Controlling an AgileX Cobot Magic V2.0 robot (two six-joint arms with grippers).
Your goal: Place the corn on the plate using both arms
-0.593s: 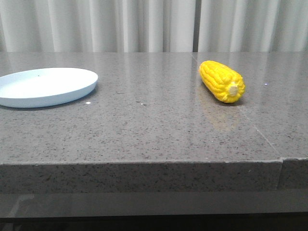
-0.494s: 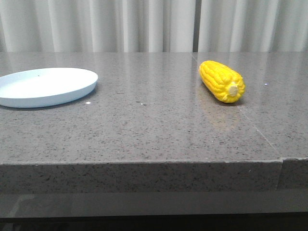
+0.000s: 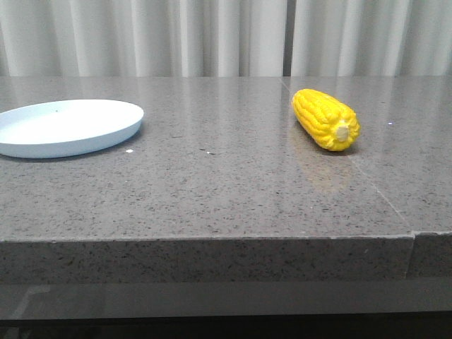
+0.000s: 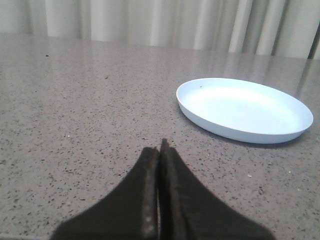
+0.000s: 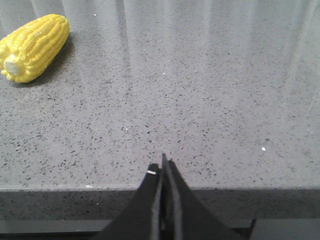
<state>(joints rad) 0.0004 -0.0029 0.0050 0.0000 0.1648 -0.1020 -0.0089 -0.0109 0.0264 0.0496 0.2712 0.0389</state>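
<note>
The yellow corn (image 3: 326,119) lies on the grey stone table at the right, its pale stub end facing the front; it also shows in the right wrist view (image 5: 34,47). The pale blue plate (image 3: 63,127) sits empty at the table's left, and shows in the left wrist view (image 4: 244,109). My left gripper (image 4: 160,150) is shut and empty, low over the table, short of the plate. My right gripper (image 5: 162,167) is shut and empty over the table's front edge, well apart from the corn. Neither gripper shows in the front view.
The grey speckled table (image 3: 226,183) has a front edge with a seam at the right (image 3: 412,236). Pale curtains (image 3: 212,35) hang behind the table.
</note>
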